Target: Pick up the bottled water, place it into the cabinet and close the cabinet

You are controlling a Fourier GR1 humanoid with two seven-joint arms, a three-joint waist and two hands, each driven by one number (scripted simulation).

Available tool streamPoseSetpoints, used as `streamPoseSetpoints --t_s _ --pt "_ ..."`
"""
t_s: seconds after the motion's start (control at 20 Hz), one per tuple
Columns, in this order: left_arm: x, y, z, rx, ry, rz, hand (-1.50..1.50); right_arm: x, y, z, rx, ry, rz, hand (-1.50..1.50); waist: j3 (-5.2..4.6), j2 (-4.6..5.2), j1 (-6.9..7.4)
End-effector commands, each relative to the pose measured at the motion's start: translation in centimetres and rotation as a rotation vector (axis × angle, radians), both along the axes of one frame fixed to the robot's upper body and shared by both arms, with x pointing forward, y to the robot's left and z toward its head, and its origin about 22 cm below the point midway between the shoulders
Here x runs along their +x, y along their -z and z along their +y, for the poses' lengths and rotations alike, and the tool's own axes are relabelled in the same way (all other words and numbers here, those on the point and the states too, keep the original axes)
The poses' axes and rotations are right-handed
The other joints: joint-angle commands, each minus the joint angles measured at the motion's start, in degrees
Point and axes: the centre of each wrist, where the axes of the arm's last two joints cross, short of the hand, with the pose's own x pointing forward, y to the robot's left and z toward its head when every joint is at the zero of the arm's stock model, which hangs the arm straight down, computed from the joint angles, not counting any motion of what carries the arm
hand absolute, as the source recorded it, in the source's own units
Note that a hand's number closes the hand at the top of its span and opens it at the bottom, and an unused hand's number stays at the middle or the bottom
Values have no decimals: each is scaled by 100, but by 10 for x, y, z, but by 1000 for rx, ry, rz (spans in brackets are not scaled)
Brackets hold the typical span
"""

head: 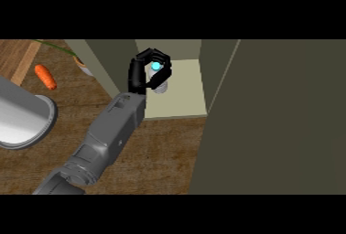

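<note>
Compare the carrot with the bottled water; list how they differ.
Colour: the carrot is orange; the bottled water is pale with a blue cap.
Place: the carrot lies on the wooden counter; the bottled water is within the open cabinet.
Contact: nothing touches the carrot; the left hand curls round the bottled water.

1 bottled water (pixel 159 87) | 1 carrot (pixel 45 77) | 1 cabinet (pixel 184 93) | 1 pot (pixel 24 116) | 1 robot hand (pixel 140 74)

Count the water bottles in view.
1. The bottled water, with a blue cap, is held in the left hand inside the open cabinet. The cabinet door fills the view's right side and could hide others.
</note>
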Motion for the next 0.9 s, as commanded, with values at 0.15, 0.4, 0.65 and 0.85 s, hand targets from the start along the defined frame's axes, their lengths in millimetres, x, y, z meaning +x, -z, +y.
streamPoseSetpoints --t_s 0.15,0.4,0.65,0.85 --pt "-4 2 1 -187 157 -32 150 -13 -16 -8 7 -17 -23 -150 12 -74 77" --pt "-10 -2 -3 -265 277 2 150 -17 -17 -10 -10 45 -28 -150 11 -140 236" --pt "-33 10 -1 -347 383 42 150 -17 -11 -11 -8 59 -12 -150 17 -191 414" --pt "-52 16 12 -383 375 28 150 -15 -13 -11 -50 63 -25 -150 12 -193 495"
